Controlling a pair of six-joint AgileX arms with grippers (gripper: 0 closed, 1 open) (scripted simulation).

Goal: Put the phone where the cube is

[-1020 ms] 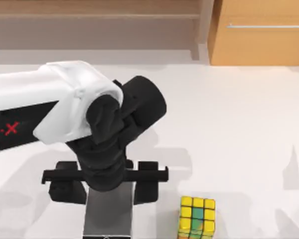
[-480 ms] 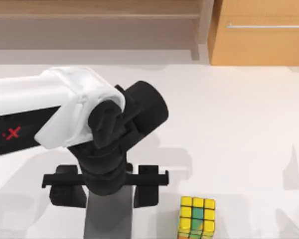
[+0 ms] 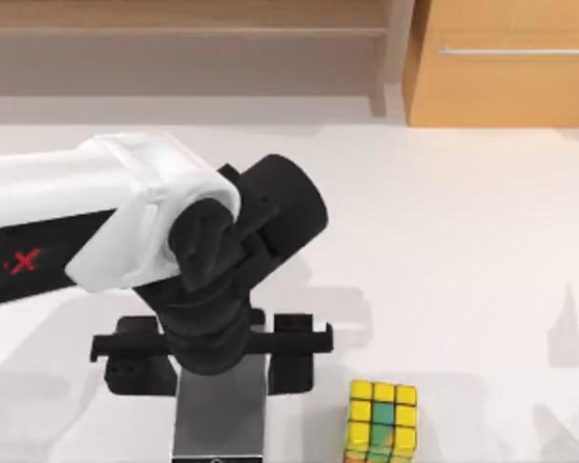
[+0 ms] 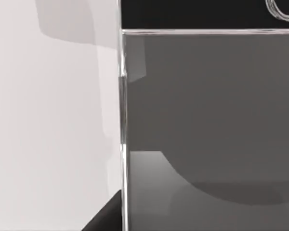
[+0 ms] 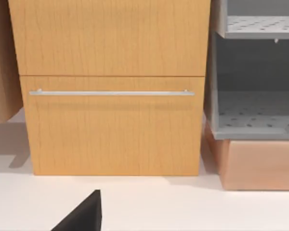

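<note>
Beside cube (image 3: 381,422) — phone (image 3: 220,410) shifted rightward

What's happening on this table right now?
The left arm's hand is down over the flat grey-silver rectangular phone near the table's front edge, its black fingers straddling the slab's sides. The small yellow-and-green puzzle cube stands on the white table just to the phone's right, apart from it. The phone is not yet at the cube's spot. The right arm's wrist camera faces a wooden drawer cabinet.
</note>
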